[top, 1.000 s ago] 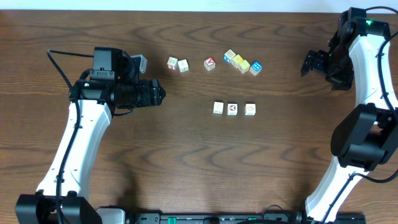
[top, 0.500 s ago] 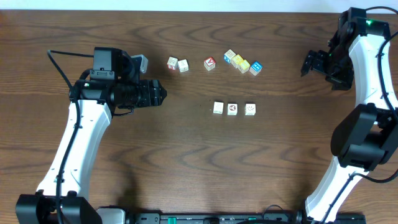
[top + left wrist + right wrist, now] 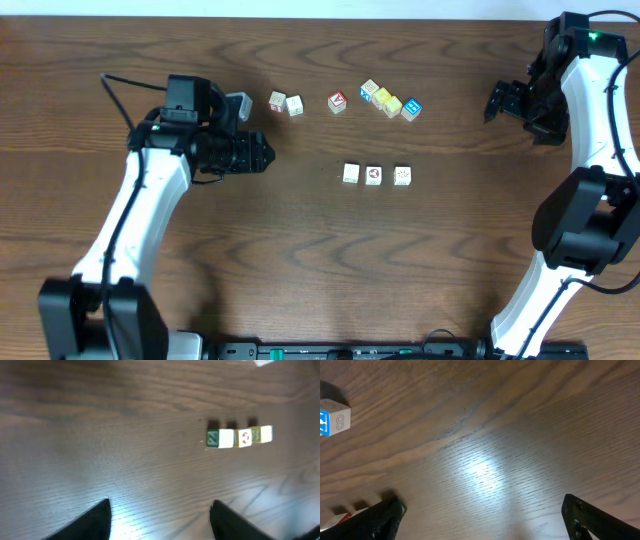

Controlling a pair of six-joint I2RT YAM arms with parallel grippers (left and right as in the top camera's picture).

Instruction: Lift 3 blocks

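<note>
When we looked down, we counted three blocks (image 3: 373, 175) in one row in the middle of the table (image 3: 320, 260), with small gaps; seven other cubes (image 3: 337, 102) sat farther back; the left gripper (image 3: 258, 153) was open and empty, well apart; the right gripper (image 3: 495, 103) was wide and empty too.

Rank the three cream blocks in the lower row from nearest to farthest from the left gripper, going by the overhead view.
1. Left-end block, on the side of the row facing the left gripper.
2. Middle block, with a round red mark on top.
3. Right-end block, at the row's far end.
</note>
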